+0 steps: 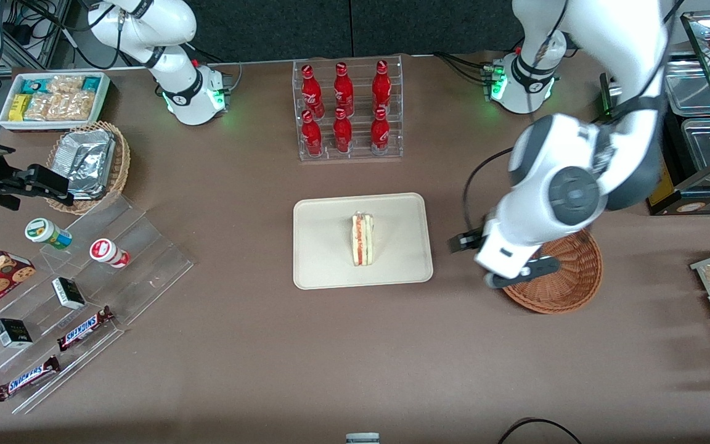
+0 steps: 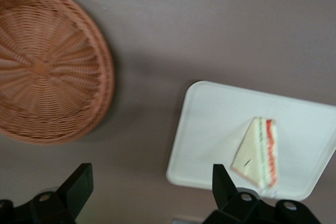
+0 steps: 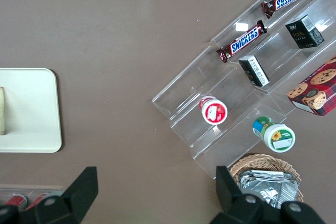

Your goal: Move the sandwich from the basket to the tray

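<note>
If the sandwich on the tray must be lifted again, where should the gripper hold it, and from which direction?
Come from above. The sandwich stands on edge on the tray, a thin wedge with its filling stripe upward, so one finger should press each flat bread face near the middle. The gripper is open, above the table between the basket and the tray.

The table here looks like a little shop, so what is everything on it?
sandwich: one, white with red stripe, on the tray.
tray: one, cream, mid-table.
basket: one, reddish-brown, holding nothing visible, beside the tray toward the working arm's end.
bottles: six, red, in a clear rack farther from the camera than the tray.
foil packets: silver, in a tan basket toward the parked arm's end.
snack bin: one, white, near that tan basket.
chocolate bars: two, brown, on clear steps.
cups: two, red-lidded and green-lidded, on the steps.
gripper: one, black, open, holding nothing, above the table between basket and tray.
</note>
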Motion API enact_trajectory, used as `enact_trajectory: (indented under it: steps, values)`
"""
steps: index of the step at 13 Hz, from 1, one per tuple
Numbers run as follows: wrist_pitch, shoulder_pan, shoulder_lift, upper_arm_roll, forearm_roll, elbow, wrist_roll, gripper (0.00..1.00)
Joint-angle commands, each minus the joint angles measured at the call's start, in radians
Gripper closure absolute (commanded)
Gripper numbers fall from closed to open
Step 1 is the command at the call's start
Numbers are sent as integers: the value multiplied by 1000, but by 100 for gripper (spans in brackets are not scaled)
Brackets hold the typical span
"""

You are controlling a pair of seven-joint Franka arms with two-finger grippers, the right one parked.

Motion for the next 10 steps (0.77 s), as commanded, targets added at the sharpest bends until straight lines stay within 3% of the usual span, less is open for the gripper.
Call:
enact_trajectory:
  steps: [1, 3, 7, 10]
  values:
    - [-92, 110, -113, -42, -15, -67, 122, 0]
    - [-153, 176, -157, -45, -6, -68, 286, 0]
    - [-244, 262, -238, -38, 3, -70, 301, 0]
    - [-315, 291, -297, -38, 57, -70, 319, 0]
